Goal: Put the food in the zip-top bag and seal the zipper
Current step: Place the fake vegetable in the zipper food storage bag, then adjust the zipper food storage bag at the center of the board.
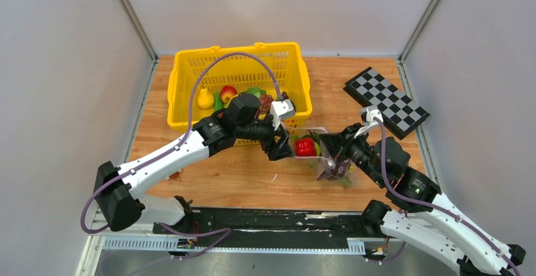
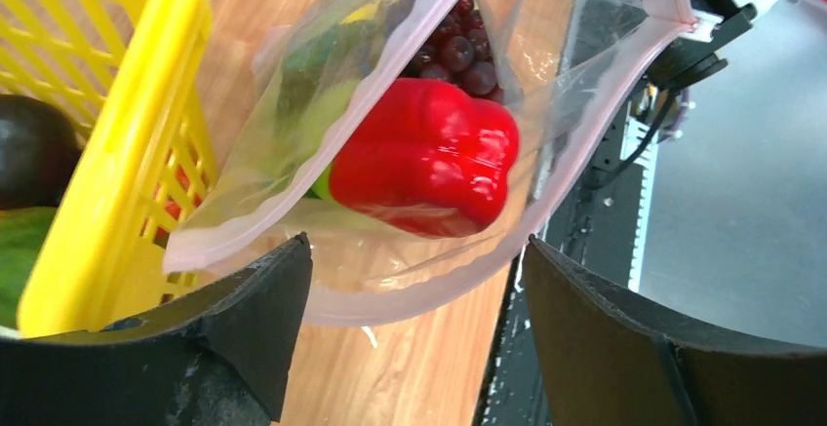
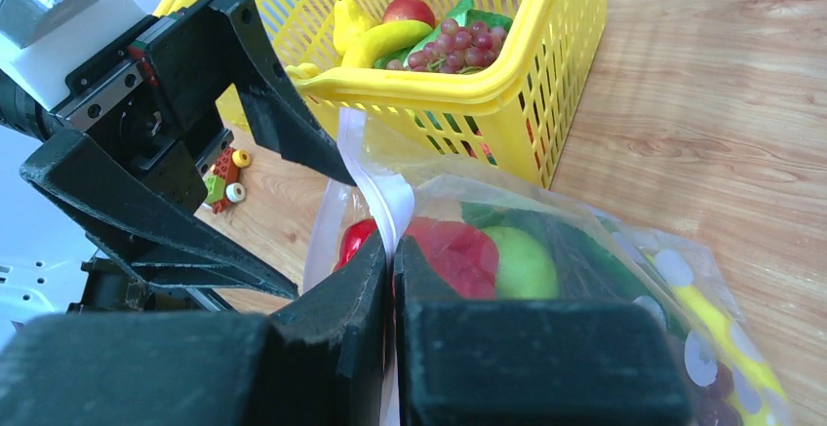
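The zip-top bag (image 1: 316, 138) lies on the wood table in front of the basket, its mouth held wide. A red pepper (image 2: 429, 153) sits just inside the mouth, with purple grapes (image 2: 453, 46) and green pieces deeper in. My left gripper (image 2: 417, 251) is open right at the mouth, its fingers apart on either side of the zipper (image 2: 377, 306) rim and touching nothing. My right gripper (image 3: 393, 251) is shut on the zipper (image 3: 375, 177) strip and holds that edge up. Behind its fingers a green apple (image 3: 522, 260) shows through the plastic.
The yellow basket (image 1: 183, 58) stands at the back, touching the bag, with a pear, an apple, a banana, grapes and greens (image 3: 419, 36) inside. A checkerboard (image 1: 385, 102) lies at the back right. Small toy bits (image 3: 224, 177) lie on the table near the left arm.
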`<action>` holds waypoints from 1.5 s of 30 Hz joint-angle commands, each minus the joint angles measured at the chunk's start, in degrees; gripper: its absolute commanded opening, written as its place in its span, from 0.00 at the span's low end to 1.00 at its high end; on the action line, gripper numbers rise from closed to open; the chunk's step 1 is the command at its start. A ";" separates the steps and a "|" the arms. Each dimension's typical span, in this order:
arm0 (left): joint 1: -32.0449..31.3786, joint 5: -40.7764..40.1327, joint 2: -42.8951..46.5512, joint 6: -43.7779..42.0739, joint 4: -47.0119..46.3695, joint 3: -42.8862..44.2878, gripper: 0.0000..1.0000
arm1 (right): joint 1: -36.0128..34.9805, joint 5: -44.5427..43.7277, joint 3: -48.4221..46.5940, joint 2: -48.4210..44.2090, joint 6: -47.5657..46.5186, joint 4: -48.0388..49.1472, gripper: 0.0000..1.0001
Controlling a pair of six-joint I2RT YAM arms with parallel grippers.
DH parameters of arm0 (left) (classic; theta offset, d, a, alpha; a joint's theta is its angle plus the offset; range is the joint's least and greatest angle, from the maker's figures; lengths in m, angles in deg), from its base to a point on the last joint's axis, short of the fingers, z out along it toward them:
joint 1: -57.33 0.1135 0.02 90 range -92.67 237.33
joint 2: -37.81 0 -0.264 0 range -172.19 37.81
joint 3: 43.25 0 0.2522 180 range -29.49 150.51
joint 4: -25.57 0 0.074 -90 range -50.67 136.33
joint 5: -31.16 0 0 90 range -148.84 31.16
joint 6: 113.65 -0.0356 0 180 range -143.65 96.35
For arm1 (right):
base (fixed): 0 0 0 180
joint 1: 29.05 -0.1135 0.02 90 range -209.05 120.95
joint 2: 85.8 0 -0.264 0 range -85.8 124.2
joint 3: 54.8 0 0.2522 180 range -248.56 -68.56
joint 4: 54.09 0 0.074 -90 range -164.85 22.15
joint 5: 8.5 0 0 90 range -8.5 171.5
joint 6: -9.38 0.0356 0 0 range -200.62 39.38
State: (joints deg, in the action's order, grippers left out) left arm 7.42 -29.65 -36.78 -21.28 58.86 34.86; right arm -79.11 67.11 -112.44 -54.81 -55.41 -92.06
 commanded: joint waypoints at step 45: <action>-0.36 -16.50 11.55 31.64 -21.75 -15.80 0.18 | -0.28 -2.12 0.00 -1.93 0.53 2.71 0.06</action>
State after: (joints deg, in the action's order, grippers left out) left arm 7.20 -44.27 -26.94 13.43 34.58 16.64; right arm -79.11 65.98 -111.71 -55.67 -55.36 -91.97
